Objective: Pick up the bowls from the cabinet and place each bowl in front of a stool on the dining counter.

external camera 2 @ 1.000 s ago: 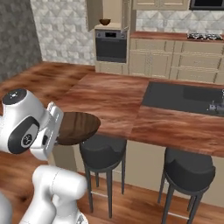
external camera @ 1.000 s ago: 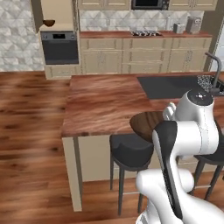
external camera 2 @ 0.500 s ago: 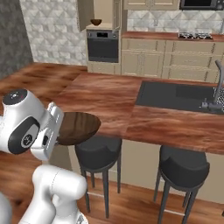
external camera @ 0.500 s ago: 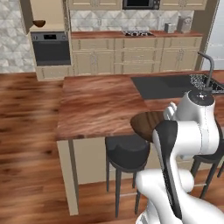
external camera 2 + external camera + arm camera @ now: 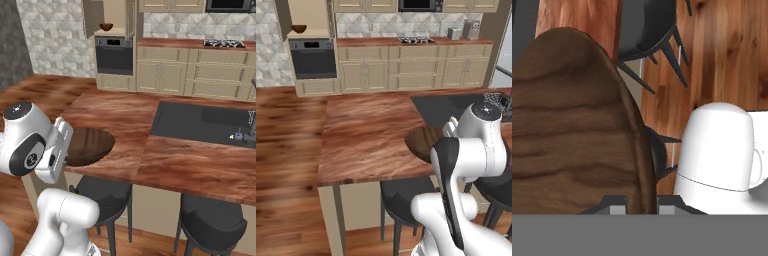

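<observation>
Dark grained wooden bowl [image 5: 572,125]; glossy reddish wood-grain dining counter [image 5: 366,140].

a wood plank floor [image 5: 281,150], grey patterned wall tiles [image 5: 55,30], a built-in oven [image 5: 312,59] and beige drawer cabinets [image 5: 406,67].

I see a round dark brown wooden bowl [image 5: 572,125] streaked with lighter grain, held over the long reddish-brown wood-grain dining counter [image 5: 366,145] with its beige sides and inset black sink [image 5: 200,122]. At my six o'clock stand black round-seated stools [image 5: 102,192] on thin dark legs over an orange-brown plank floor [image 5: 286,165]. At twelve o'clock I make out beige drawer cabinets [image 5: 406,67], a grey-white patterned tile wall [image 5: 55,35], a black oven [image 5: 312,58] and a second dark brown bowl [image 5: 299,28] in the tan-lined beige cabinet [image 5: 308,15].
</observation>
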You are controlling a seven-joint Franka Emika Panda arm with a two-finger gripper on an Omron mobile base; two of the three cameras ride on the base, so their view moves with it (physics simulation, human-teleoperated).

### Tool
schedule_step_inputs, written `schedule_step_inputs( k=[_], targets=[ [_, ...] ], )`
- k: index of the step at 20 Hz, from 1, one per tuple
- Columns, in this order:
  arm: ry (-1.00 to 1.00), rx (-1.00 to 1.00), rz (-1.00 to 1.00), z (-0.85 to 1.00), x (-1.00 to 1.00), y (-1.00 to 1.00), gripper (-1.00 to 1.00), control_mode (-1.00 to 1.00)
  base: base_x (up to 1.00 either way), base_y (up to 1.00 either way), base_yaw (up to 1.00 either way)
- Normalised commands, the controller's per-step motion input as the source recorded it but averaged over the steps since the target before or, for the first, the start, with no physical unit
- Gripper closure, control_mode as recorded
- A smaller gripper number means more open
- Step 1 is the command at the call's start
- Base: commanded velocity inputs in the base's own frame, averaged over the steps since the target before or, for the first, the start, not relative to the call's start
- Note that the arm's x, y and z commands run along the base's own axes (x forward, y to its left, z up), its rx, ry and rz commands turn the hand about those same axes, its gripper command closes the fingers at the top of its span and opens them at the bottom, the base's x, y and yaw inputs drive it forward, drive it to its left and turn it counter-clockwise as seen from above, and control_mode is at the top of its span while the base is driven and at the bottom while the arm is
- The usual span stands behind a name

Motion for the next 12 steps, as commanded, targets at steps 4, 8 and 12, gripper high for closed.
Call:
schedule_step_inputs(
  k=[4,8,12],
  targets=[
    [0.0,0.0,0.0,0.0,0.0,0.0,1.0,1.0,0.47,0.0,-0.01],
    [0.0,0.0,0.0,0.0,0.0,0.0,1.0,1.0,0.37,0.0,-0.01],
    [0.0,0.0,0.01,0.0,0.27,0.0,1.0,-1.0,0.0,0.0,0.0]
  ],
)
